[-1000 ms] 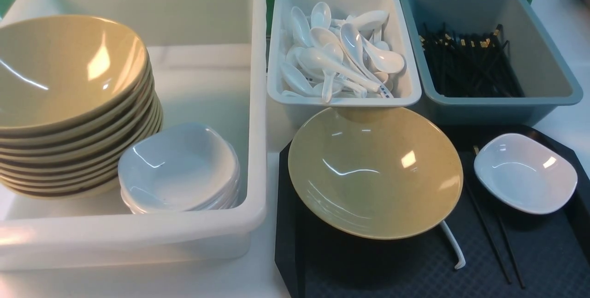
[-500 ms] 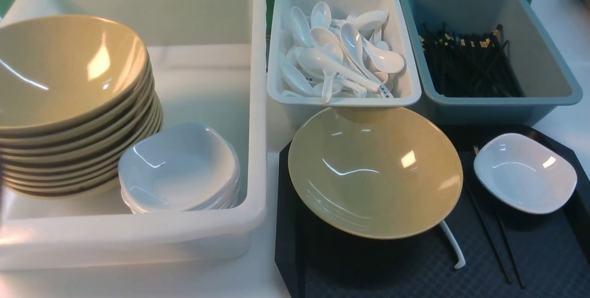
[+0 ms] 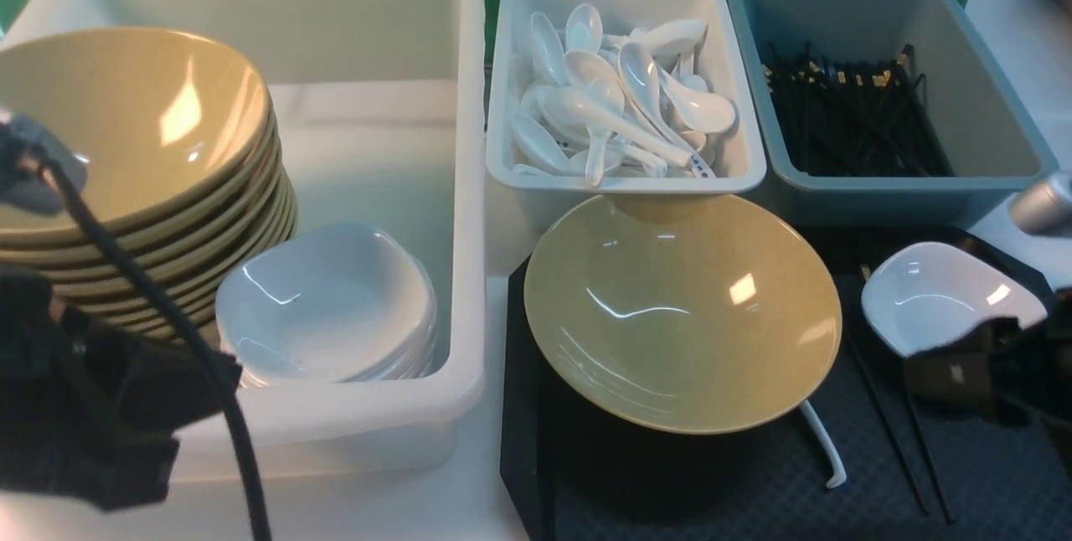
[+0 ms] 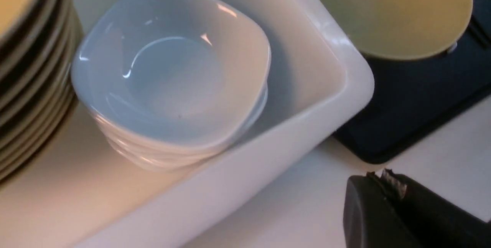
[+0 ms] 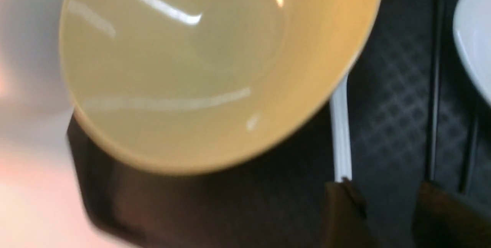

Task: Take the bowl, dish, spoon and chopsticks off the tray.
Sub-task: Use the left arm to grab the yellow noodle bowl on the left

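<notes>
The bowl (image 3: 682, 311) sat on the tray (image 3: 712, 491), hiding all of the spoon (image 3: 819, 442) but its handle. The blurred right gripper (image 5: 387, 202), jaws spread, covered the dish (image 3: 938, 298)'s near edge and part of the chopsticks (image 3: 900, 457). The left gripper (image 4: 383, 182), pressed together, hung beside a white tub (image 3: 469, 189).

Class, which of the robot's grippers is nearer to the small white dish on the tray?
Right. The right gripper hangs at the dish's near edge, over the tray. The left gripper is far off by the big white tub's front wall, beyond the bowl.
</notes>
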Available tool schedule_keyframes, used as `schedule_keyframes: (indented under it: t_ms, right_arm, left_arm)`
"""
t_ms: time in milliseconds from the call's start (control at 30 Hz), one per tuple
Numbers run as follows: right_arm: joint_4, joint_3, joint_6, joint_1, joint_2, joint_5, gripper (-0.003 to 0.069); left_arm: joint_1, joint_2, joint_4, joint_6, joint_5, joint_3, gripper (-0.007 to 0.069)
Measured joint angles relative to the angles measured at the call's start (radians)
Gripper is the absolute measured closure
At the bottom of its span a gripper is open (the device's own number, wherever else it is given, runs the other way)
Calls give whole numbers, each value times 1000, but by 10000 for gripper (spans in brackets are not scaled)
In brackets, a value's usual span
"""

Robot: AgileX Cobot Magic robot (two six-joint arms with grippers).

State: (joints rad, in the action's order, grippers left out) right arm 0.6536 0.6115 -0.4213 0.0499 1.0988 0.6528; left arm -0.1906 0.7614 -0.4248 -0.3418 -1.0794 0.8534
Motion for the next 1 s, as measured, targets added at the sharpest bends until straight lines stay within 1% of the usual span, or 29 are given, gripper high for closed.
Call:
schedule_keyframes:
  t_ms: [33,67,100,133,167,200,233,267,300,433,533,600,700,733,767,800,833,867,900,933,967,1000]
  right_arm:
    - [20,13,-5,0,45,-23,293]
    - [72,48,-22,0,120,-42,238]
    - [104,61,-36,0,149,-43,219]
    - [141,71,-59,0,178,-42,211]
    - [151,77,-66,0,185,-42,207]
    - [204,89,-103,0,213,-40,201]
    - [289,112,-164,0,280,-39,195]
    - [296,116,-170,0,286,-39,194]
    - [333,129,-194,0,328,-43,193]
    - [337,146,-214,0,415,-62,193]
    - [310,147,-217,0,424,-50,193]
    - [296,147,-220,0,415,-28,193]
    - [263,147,-222,0,338,30,193]
    - [250,147,-222,0,310,42,195]
    - [208,147,-221,0,254,64,199]
    - [202,147,-218,0,237,66,200]
    - [164,147,-205,0,191,81,208]
    - [129,147,-196,0,153,100,220]
    - [59,147,-176,0,95,126,242]
    - [-13,147,-144,0,29,163,281]
    - [-43,147,-127,0,-7,186,309]
    - [-99,147,-94,0,-58,221,351]
  left_arm:
    - [0,-13,8,-3,-18,0,633]
    - [0,-47,26,-3,-37,0,633]
    - [0,-63,35,-3,-40,0,633]
    - [0,-75,42,-1,-43,0,633]
    - [0,-89,46,-1,-45,0,633]
    - [0,-107,56,2,-46,0,633]
    - [0,-153,82,5,-50,0,633]
    - [0,-158,85,5,-50,0,633]
    - [0,-179,98,9,-50,0,633]
    - [0,-257,144,52,-56,0,633]
    - [0,-277,143,89,-46,0,633]
    - [0,-276,121,96,-24,0,633]
    - [0,-224,-2,46,40,2,633]
    - [0,-192,-71,4,59,3,633]
    - [0,-133,-166,-48,70,8,633]
    - [0,-123,-181,-67,71,9,633]
    - [0,-60,-270,-118,73,15,633]
    - [0,-25,-314,-160,71,21,633]
    - [-1,73,-414,-238,62,37,633]
    - [-9,146,-493,-314,50,56,633]
    - [-24,196,-524,-349,46,72,633]
    - [-46,256,-546,-379,46,97,633]
